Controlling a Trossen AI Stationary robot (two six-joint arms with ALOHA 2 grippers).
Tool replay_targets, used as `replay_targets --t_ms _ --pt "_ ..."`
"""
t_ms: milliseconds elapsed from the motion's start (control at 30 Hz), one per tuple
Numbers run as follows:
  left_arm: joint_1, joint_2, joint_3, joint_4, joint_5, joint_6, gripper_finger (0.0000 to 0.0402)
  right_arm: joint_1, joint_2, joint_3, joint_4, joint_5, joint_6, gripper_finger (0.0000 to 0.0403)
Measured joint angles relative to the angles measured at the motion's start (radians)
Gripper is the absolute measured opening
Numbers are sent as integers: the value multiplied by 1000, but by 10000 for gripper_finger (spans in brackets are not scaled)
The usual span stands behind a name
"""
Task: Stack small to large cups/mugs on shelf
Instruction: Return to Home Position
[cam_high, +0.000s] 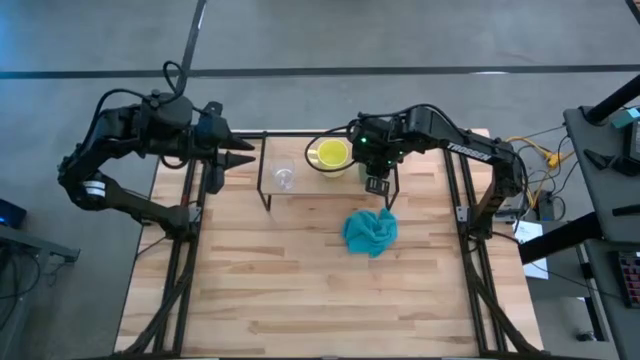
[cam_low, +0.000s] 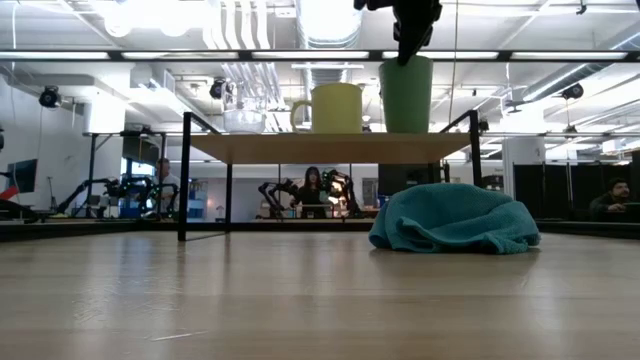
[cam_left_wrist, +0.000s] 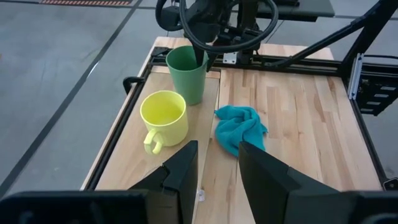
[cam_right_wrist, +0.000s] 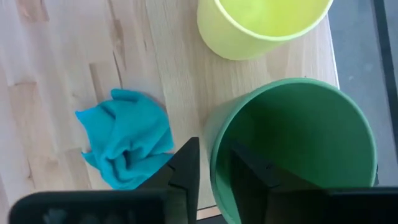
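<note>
- We note the low light-wood plank shelf on thin black legs (cam_low: 300, 148) standing at the far edge of the wooden tabletop (cam_high: 300, 290).
- Three vessels stand upright in a row on it, set side by side rather than nested.
- The small clear glass cup (cam_low: 243, 120) is nearest the left arm.
- The yellow mug with a handle (cam_low: 335, 108) stands in the middle, its handle turned toward the glass cup.
- The tall green handleless cup (cam_low: 405, 95) is at the end nearest the right arm, just beside the mug.
- The right gripper (cam_right_wrist: 212, 163) hangs over the green cup. Its claw is narrowly parted, with one finger outside the cup wall and one inside, the rim between them.
- The left gripper (cam_left_wrist: 217, 149) waits by the shelf's glass-cup end and points along the shelf. Its claw is parted, with nothing between the fingers.
- A crumpled teal cloth (cam_high: 370, 231) lies on the tabletop in front of the shelf, below the green cup's end and apart from the legs.
- In the low view, a person (cam_low: 313, 185) sits in the room beyond the table.
</note>
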Motion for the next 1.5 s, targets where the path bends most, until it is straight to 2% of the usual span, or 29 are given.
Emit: replay_targets --t_ms 233,633,1000,1233,1367,1433,1500 --pt "0 0 0 -1 0 0 102 0 0 -2 0 8 8 96" --pt "0 -4 2 -2 -1 44 102 1 0 32 -13 8 11 95" --pt "0 -16 4 -1 -2 44 102 1 0 224 -91 8 71 85" --pt "0 -21 -4 -28 -2 44 102 1 -1 366 -88 8 255 75" --pt "0 -19 -6 -66 -3 43 102 7 -11 384 -89 8 332 72" --pt "0 -19 -8 -110 -7 32 102 13 -17 383 -91 7 304 74" --pt "0 -19 -8 -136 -9 -53 102 20 -24 383 -88 7 250 77"
